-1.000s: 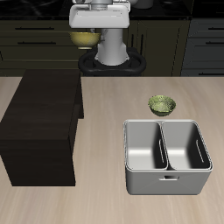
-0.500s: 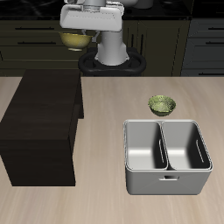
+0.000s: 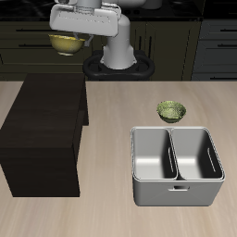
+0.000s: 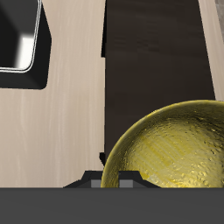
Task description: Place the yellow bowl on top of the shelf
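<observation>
The yellow bowl hangs from my gripper, held high in the air above the back edge of the shelf. In the wrist view the bowl fills the lower right of the frame close to the camera, speckled gold inside, with the gripper shut on its rim. The shelf's dark flat top lies far below the bowl. The shelf is a large dark wooden box standing on the table.
A duller olive-green bowl sits on the table behind the grey two-compartment bin. The bin's corner shows in the wrist view. Dark cabinets stand behind the table.
The arm has swung the yellow bowl sideways, away from the robot's base, to above the shelf's back edge. The green bowl and the bin have not moved.
</observation>
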Tool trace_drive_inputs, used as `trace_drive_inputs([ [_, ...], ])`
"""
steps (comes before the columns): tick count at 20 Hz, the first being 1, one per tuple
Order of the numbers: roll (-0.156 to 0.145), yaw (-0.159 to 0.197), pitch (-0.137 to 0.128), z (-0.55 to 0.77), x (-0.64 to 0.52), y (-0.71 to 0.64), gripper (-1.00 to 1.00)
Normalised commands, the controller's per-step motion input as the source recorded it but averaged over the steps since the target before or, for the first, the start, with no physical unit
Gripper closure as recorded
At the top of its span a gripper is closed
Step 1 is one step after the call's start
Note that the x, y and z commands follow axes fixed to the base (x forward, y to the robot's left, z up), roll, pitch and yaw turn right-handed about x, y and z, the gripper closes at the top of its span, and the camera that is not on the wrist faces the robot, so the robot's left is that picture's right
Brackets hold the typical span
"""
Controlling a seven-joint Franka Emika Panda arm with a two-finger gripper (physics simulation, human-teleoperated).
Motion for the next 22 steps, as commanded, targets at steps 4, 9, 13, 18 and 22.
trace_drive_inputs([
  [4,-0.018,-0.018,0.039,0.04,0.23,-0.27,1.0],
  [9,0.008,0.012,0.023,0.0,0.16,-0.17,1.0],
  [13,-0.01,0.012,0.03,0.01,0.25,-0.21,1.0],
  [18,0.01,0.016,-0.001,0.1,0.17,-0.11,1.0],
  [22,-0.023,-0.009,0.002,0.12,0.28,-0.23,1.0],
])
